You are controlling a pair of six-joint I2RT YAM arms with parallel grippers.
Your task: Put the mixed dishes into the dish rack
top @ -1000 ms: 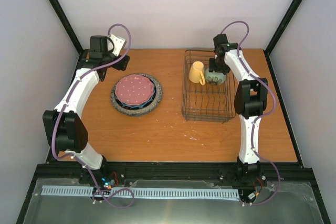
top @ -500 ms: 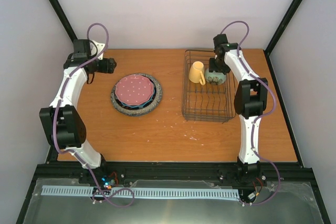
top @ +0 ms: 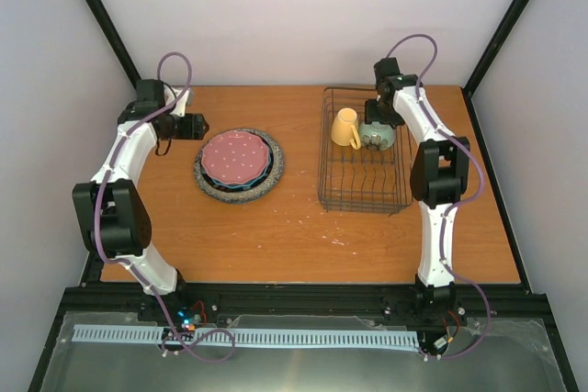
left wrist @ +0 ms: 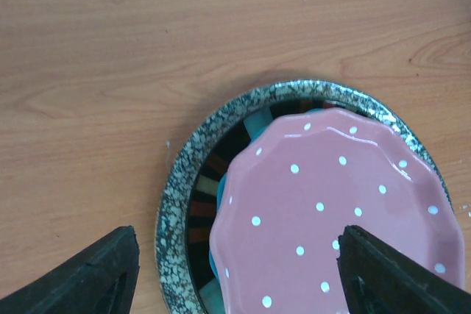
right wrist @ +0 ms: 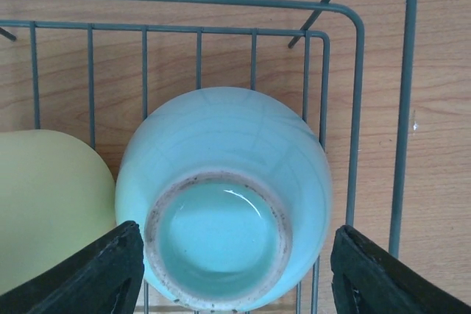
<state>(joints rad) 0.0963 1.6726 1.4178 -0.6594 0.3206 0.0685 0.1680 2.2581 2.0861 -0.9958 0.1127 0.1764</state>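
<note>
- The step in hand looks to be the left arm's pickup of the pink dotted plate (left wrist: 331,204), top of a stack on the table (left wrist: 147,34) to the left of the dish rack (top: 363,195).
- Under it lie the teal dotted plate (left wrist: 257,119), the dark-rimmed plate (left wrist: 202,196) and, at the bottom, the grey speckled plate (left wrist: 176,182).
- To do it well, the left gripper (left wrist: 237,230) should probably come at the pink rim from the side where it overhangs, catching that one plate only (the teal edge sits just beneath and could easily be pinched too).
- A firm bite well in from the edge would help, since the glazed plate looks slippery and must be tipped upright between the rack's dividers.
- The left gripper's fingers (left wrist: 96,277) stand wide apart over the stack, holding nothing and touching nothing.
- The right gripper (right wrist: 235,229) hangs over the small mint-green bowl (right wrist: 221,152), jaws spread to either side and apparently clear of it.
- That bowl sits upside down in the rack's far end, touching the yellow handled mug (right wrist: 51,196) beside it.
</note>
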